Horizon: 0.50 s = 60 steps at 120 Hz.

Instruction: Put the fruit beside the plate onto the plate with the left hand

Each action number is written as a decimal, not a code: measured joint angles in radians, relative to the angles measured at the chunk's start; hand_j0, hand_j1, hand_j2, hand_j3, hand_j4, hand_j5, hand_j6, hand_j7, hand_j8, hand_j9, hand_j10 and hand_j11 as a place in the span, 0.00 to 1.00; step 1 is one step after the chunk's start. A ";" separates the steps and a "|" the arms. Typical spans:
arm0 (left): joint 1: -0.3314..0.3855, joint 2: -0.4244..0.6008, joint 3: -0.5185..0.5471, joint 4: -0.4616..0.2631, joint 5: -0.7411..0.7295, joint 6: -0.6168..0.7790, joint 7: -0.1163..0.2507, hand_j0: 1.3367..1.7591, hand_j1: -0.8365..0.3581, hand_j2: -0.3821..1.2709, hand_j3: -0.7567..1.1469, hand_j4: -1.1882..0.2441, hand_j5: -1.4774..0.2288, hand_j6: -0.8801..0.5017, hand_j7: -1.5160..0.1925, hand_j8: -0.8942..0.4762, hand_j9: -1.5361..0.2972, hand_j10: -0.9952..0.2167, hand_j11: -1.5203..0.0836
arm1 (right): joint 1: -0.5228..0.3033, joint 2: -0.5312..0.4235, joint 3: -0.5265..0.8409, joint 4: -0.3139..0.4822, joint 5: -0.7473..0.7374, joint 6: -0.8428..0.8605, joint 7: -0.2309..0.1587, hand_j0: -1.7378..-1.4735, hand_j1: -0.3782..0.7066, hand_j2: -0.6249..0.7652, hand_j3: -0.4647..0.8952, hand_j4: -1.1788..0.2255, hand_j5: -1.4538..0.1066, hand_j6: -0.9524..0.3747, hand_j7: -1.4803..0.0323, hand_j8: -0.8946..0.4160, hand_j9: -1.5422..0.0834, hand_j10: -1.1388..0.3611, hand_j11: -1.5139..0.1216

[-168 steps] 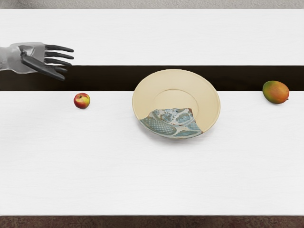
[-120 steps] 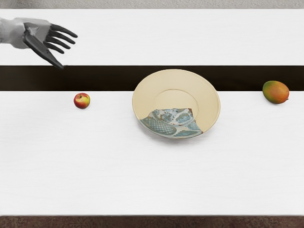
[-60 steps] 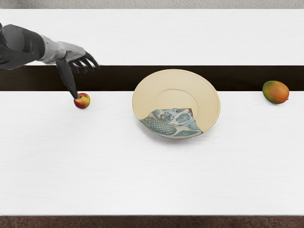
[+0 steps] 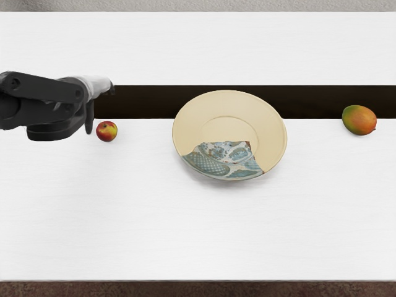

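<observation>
The left hand (image 4: 91,108) sits low at the left side of the worktop (image 4: 185,235), at the end of a dark arm that comes in from the left edge and lies almost level across the picture. The arm covers most of the hand, so I cannot tell whether it is wide, narrow or closed on anything. A dark part of the hand reaches down to the worktop just left of the apple (image 4: 106,131); whether the two touch cannot be told.

The apple, small and red with a yellow patch, rests on the worktop, to the left of the plate (image 4: 204,111) and apart from it. The plate is cream with a blue and white pattern on its near part, stands in the middle of the scene and holds no fruit. A mango (image 4: 359,120), green shading to orange-red, lies well to the right of the plate near the right edge. A dark band (image 4: 309,102) runs left to right across the worktop behind the apple; the plate's far rim overlaps it.
</observation>
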 joint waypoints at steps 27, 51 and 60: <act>0.059 -0.094 0.016 0.029 0.007 0.066 0.013 0.76 0.74 0.26 0.40 0.65 0.67 0.45 0.69 0.47 0.66 0.61 0.74 | 0.000 0.000 0.000 0.000 0.000 0.000 0.000 0.30 0.06 0.45 0.34 0.82 0.91 0.69 0.95 0.66 0.92 0.74 0.90; 0.087 -0.109 0.014 0.064 0.009 0.021 -0.012 0.76 0.74 0.26 0.40 0.65 0.67 0.45 0.69 0.47 0.66 0.61 0.74 | 0.000 0.000 0.000 0.000 0.000 0.000 0.000 0.30 0.06 0.45 0.34 0.82 0.91 0.69 0.95 0.66 0.92 0.74 0.90; 0.100 -0.115 0.014 0.083 0.009 0.004 -0.025 0.76 0.74 0.26 0.40 0.65 0.67 0.45 0.69 0.47 0.66 0.61 0.74 | 0.000 0.000 0.000 0.000 0.000 0.000 0.000 0.30 0.06 0.45 0.34 0.82 0.91 0.69 0.95 0.66 0.92 0.74 0.90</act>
